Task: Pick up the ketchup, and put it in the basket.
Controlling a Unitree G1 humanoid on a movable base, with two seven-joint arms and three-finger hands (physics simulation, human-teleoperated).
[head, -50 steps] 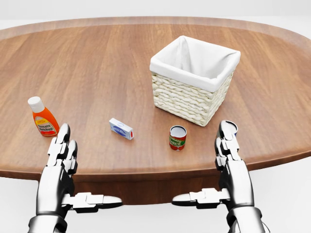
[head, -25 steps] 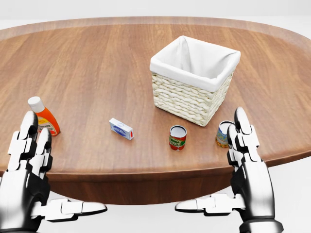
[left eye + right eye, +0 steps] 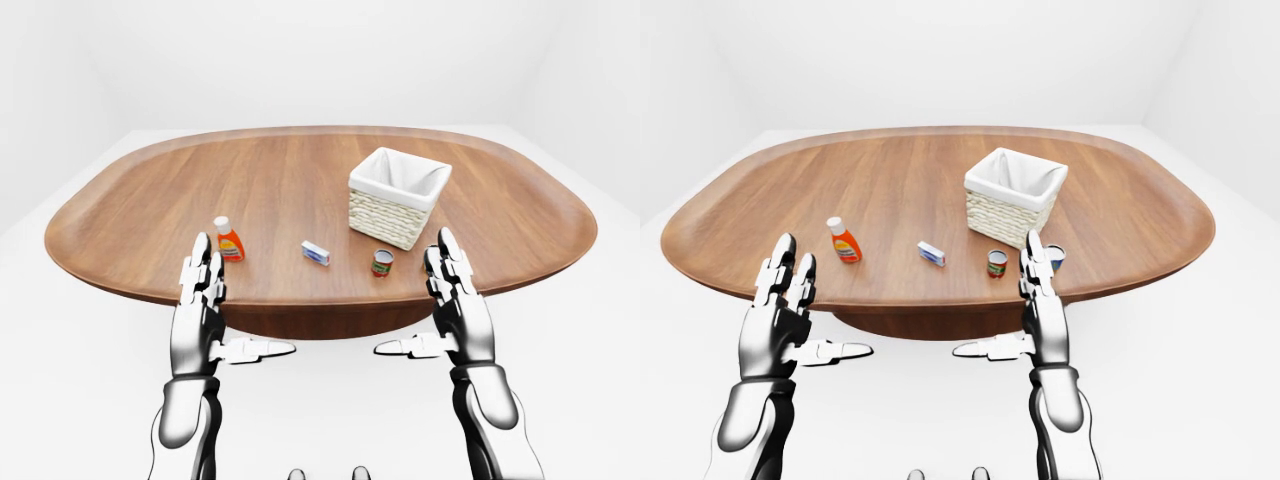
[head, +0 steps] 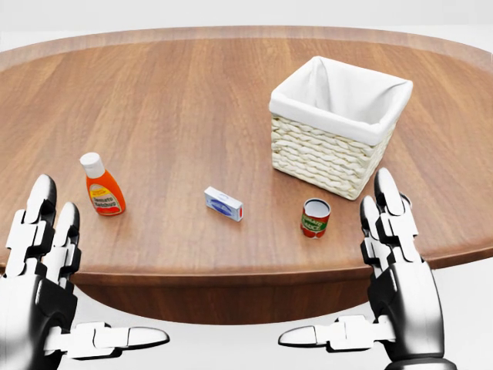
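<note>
Both hands, left hand (image 4: pixel 38 266) and right hand (image 4: pixel 393 262), hang open; reaching left could topple the upright ketchup (image 4: pixel 102 185) on the desk (image 4: pixel 192 100)

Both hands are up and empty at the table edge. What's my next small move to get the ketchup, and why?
Probably reach the left hand up and slightly right toward the ketchup. The bottle stands upright on the table, just above that hand in the head view, with nothing between. The hand is open, not yet touching it; the right hand sits far across, below the basket.
</note>
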